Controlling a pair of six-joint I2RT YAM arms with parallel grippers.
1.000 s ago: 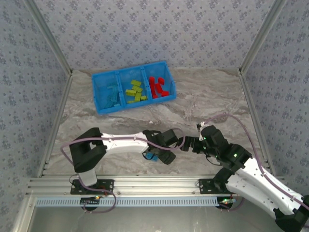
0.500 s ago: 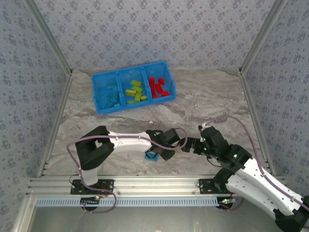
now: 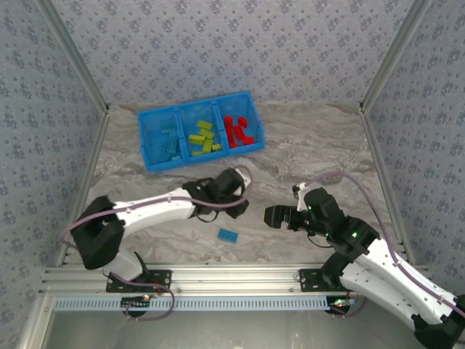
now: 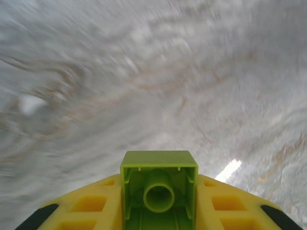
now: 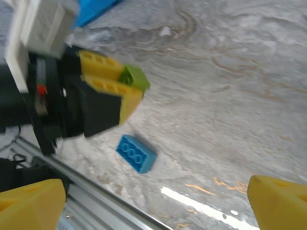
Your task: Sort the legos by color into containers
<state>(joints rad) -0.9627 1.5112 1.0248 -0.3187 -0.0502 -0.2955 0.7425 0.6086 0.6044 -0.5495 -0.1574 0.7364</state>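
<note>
My left gripper (image 3: 234,183) is shut on a lime green lego (image 4: 159,184), which is clamped between its yellow fingers (image 4: 91,203) and seen from its hollow underside. The right wrist view catches that same green lego (image 5: 135,76) at the tip of the left gripper (image 5: 125,85). A blue lego (image 3: 228,234) (image 5: 136,153) lies alone on the marble table near the front rail. My right gripper (image 3: 270,217) (image 5: 156,191) is open, beside and to the right of the blue lego. The blue tray (image 3: 150,161) holds light blue (image 3: 170,143), lime (image 3: 203,137) and red legos (image 3: 238,129) in separate compartments.
A metal rail (image 3: 218,276) runs along the table's front edge, close to the blue lego. Patterned walls enclose the back and sides. A corner of the tray (image 5: 93,9) shows at the top of the right wrist view.
The left arm rose from the spot by the blue lego and swung back toward the tray, carrying the green lego. The blue lego now lies uncovered. The right gripper barely shifted.
</note>
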